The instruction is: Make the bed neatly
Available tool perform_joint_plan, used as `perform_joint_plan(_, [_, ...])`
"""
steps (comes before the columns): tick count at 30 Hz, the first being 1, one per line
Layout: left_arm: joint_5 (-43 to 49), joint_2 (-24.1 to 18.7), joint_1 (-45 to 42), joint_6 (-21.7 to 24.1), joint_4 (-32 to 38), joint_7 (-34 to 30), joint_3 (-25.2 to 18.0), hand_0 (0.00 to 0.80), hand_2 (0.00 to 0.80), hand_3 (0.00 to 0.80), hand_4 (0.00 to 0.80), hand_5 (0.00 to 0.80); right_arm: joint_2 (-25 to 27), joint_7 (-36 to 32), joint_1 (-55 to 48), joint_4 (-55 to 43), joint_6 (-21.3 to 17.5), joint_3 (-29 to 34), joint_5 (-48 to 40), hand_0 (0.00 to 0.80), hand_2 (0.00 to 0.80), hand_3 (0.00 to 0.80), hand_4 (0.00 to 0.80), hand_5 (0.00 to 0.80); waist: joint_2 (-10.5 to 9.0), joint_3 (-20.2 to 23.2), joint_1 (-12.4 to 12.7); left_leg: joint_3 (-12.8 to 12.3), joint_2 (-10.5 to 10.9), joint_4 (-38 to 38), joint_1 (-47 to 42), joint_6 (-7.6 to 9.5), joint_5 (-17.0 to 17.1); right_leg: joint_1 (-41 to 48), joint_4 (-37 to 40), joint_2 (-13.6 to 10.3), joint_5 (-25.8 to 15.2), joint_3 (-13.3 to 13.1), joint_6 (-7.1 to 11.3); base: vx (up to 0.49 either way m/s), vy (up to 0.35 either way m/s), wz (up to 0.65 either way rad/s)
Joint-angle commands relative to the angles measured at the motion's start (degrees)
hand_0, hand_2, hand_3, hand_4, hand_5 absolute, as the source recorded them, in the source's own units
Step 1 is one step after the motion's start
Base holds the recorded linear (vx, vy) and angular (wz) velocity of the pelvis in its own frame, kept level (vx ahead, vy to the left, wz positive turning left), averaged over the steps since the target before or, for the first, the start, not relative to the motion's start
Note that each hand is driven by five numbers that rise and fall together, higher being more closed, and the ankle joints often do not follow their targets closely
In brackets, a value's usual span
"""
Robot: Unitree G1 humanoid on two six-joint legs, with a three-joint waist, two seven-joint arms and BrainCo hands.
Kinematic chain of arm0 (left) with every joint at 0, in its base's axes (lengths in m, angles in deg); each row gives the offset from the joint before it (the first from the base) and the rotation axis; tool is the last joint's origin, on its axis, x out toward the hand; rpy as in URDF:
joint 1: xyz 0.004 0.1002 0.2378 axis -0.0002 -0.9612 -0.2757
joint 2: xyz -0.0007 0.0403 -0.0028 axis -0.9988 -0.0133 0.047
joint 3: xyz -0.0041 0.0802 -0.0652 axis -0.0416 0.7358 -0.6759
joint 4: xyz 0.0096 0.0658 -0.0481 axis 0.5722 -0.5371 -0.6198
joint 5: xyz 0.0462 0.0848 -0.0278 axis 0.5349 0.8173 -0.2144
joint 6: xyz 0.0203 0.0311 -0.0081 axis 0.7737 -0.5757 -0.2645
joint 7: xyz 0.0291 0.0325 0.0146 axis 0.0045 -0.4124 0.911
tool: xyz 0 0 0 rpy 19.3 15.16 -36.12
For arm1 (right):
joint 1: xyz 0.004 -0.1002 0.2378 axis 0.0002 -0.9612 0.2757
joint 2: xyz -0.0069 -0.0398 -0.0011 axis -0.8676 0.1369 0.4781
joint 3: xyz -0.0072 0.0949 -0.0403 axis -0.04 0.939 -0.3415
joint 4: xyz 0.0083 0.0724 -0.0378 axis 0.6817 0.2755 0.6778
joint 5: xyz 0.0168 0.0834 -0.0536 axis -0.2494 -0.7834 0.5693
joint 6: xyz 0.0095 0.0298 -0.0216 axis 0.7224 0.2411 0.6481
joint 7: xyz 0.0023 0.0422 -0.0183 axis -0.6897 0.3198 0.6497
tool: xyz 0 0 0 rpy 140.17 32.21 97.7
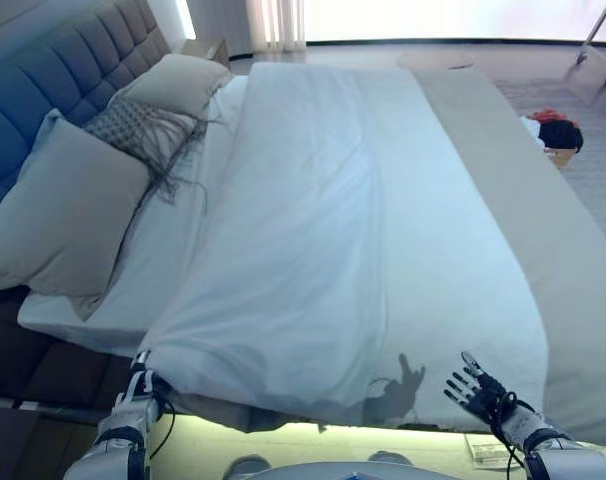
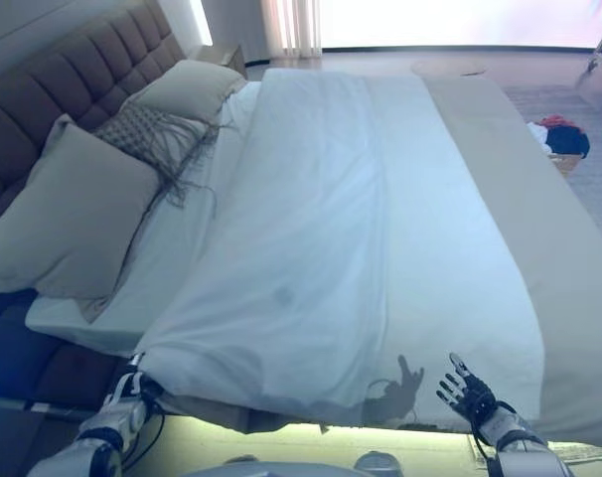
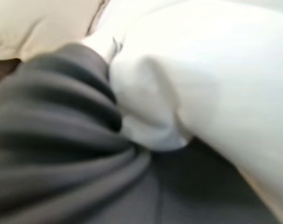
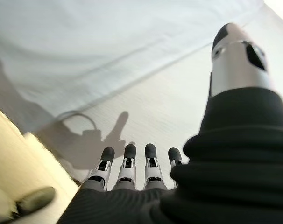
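The duvet [image 1: 323, 250] covers most of the bed, its near corner bunched at the left hand [image 1: 135, 392]; whether those fingers grip it, I cannot tell. The right hand [image 1: 480, 391] hovers by the near edge, fingers spread, holding nothing. I'd draw that corner square toward the pillows [image 1: 68, 215]. No writing is readable.

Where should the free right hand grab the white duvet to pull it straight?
Take the white duvet at its near hem, where it hangs over the bedside just ahead of the open right hand. Come in from the robot's side and curl the fingers under the loose edge. The left hand is already at the hem's other corner, fingers hidden in the cloth.
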State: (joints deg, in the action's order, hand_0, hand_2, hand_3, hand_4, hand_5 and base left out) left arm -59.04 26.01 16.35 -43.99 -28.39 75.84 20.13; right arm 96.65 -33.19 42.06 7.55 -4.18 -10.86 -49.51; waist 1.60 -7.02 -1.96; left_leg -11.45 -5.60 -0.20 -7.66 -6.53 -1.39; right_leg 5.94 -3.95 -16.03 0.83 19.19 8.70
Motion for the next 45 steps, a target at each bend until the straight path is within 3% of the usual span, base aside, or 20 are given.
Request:
perform_joint_plan(1, [-1.37,-5.47,-1.48,0.67,-1.90,-3.34,-1.73,0.800,0.800,0.800,0.800,0.800,-0.59,-0.89,4.72,0.77,-2.28,0.70,-2.97,0.000,0.000,0.000,0.000,0.000,1.64,-0.88,3.31,-0.22,0.93,-5.02,1.64,1.15,-3.17,-4.93,-3.23,-3.65,-4.47,-1.47,1.60,-0.184,0.254,-0.24])
perform_joint_plan(3, [-1.44,-4.42,-1.13,1.03,-1.11,-3.62,-1.00,0.800,0.800,0.800,0.800,0.800,-1.94,-0.43,5.54,0.09,-2.74,0.56,-3.13,0.000,0.000,0.000,0.000,0.000,1.64,-2.02,3.37,-1.36,1.31,-6.81,2.76,2.51,-4.24,-7.62,-9.55,-3.65,-3.10,-1.65,1.57,-0.207,0.229,-0.29])
perform_joint_plan(6, [-0.40,-3.18,0.04,2.36,0.40,-3.99,0.36,0.800,0.800,0.800,0.800,0.800,-3.36,-1.47,5.92,-0.87,-2.68,-1.04,-2.93,0.000,0.000,0.000,0.000,0.000,1.09,-2.90,3.95,-2.21,0.71,-11.86,6.33,4.53,-5.72,-9.71,-20.71,-0.71,4.00,-1.93,-0.24,-0.181,0.102,-0.22])
perform_joint_plan(7, [-0.37,-3.18,1.09,2.94,0.80,-3.65,0.62,0.800,0.800,0.800,0.800,0.800,-3.69,-1.23,6.82,-1.08,-2.52,-1.78,-3.55,0.000,0.000,0.000,0.000,0.000,0.17,-3.01,4.71,-2.58,0.44,-15.08,8.92,4.32,-6.34,-8.57,-17.58,-0.14,6.01,-1.22,-1.16,-0.193,-0.088,-0.13])
perform_joint_plan(9, [-0.65,-3.23,3.16,4.11,0.53,-4.15,2.13,0.800,0.800,0.800,0.800,0.800,-4.02,-2.10,7.99,-0.83,-3.64,-2.95,-4.70,0.000,0.000,0.000,0.000,0.000,-1.10,-4.28,5.70,-2.52,-0.24,-19.57,14.08,3.38,-6.61,-7.62,-15.11,0.50,6.24,-0.31,-1.87,-0.256,-0.120,-0.13])
perform_joint_plan(12, [-4.53,-4.33,7.36,5.58,1.16,-2.27,4.57,0.800,0.800,0.800,0.800,0.800,-3.57,-1.53,12.40,-1.42,-4.73,-5.09,-6.44,0.000,0.000,0.000,0.000,0.000,-1.19,-7.98,5.80,-0.46,-1.79,-24.88,19.64,1.88,-8.03,-12.66,-20.67,0.36,9.14,-1.42,-2.52,-0.379,-0.006,0.10])
perform_joint_plan(13, [-5.21,-4.77,8.86,5.49,0.95,-1.74,4.85,0.800,0.800,0.800,0.800,0.800,-3.12,-1.32,13.89,-1.54,-4.45,-5.67,-6.38,0.000,0.000,0.000,0.000,0.000,-1.11,-9.04,5.60,-0.70,-2.31,-25.75,21.35,2.29,-6.79,-14.65,-21.83,0.10,8.42,-1.05,-3.40,-0.295,0.043,-0.04])
perform_joint_plan(16, [-6.10,-5.20,10.63,5.12,0.10,-1.58,5.92,0.800,0.800,0.800,0.800,0.800,-1.94,-1.13,16.02,-1.52,-4.13,-6.93,-4.40,0.000,0.000,0.000,0.000,0.000,-1.10,-10.15,5.20,0.95,-2.79,-28.15,22.69,1.75,-8.56,-17.89,-26.47,-0.68,10.16,-2.61,-2.91,-0.121,0.050,-0.01])
perform_joint_plan(17, [-6.54,-5.34,11.12,4.91,0.07,-1.33,6.24,0.800,0.800,0.800,0.800,0.800,-1.46,-0.96,16.49,-1.76,-4.30,-7.56,-3.52,0.000,0.000,0.000,0.000,0.000,-1.18,-10.79,5.12,0.48,-3.16,-28.88,23.79,2.22,-7.73,-19.24,-27.49,-1.11,9.44,-2.18,-3.56,-0.112,0.022,0.02])
perform_joint_plan(26, [-8.62,-5.35,15.11,4.56,-0.12,-1.56,10.25,0.800,0.800,0.800,0.800,0.800,2.21,1.92,22.89,-2.02,-8.78,-14.22,6.87,0.000,0.000,0.000,0.000,0.000,-1.73,-14.38,5.20,2.23,-3.80,-36.24,30.43,1.70,-11.49,-28.15,-37.88,-2.99,12.98,-4.31,-3.46,-0.116,-0.008,0.00])
perform_joint_plan(29, [-12.23,-5.65,17.14,7.68,3.90,-0.97,11.79,0.800,0.800,0.800,0.800,0.800,3.83,2.51,25.13,-2.96,-9.48,-16.90,11.02,0.000,0.000,0.000,0.000,0.000,-1.69,-15.37,5.14,2.44,-3.97,-38.09,32.70,1.53,-12.08,-31.10,-40.56,-3.55,13.67,-4.78,-3.52,-0.104,0.004,0.08])
perform_joint_plan(32, [-13.24,-6.04,17.14,5.63,5.22,-1.88,14.43,0.800,0.800,0.800,0.800,0.800,4.59,3.51,26.27,-3.03,-10.50,-19.86,12.60,0.000,0.000,0.000,0.000,0.000,-1.08,-16.12,5.34,2.64,-4.27,-39.87,34.85,1.55,-12.50,-33.68,-42.78,-4.04,14.00,-5.13,-3.45,-0.103,-0.001,0.07])
perform_joint_plan(36, [-12.40,-6.75,16.84,4.26,5.04,-4.61,16.28,0.800,0.800,0.800,0.800,0.800,4.68,2.63,26.01,-3.59,-9.94,-21.05,11.08,0.000,0.000,0.000,0.000,0.000,-0.54,-16.50,4.87,2.67,-4.49,-39.51,35.15,1.13,-12.25,-34.93,-43.47,-3.88,14.07,-5.83,-3.02,-0.033,-0.002,0.03])
perform_joint_plan(45, [-10.37,-9.25,18.54,3.58,0.72,-1.51,16.86,0.800,0.800,0.800,0.800,0.800,5.70,2.20,27.56,-2.45,-8.96,-22.44,10.02,0.000,0.000,0.000,0.000,0.000,0.01,-16.24,3.64,2.43,-5.14,-37.33,33.77,-0.27,-11.42,-34.34,-42.00,-3.05,14.37,-6.93,-2.64,0.000,0.000,0.00])
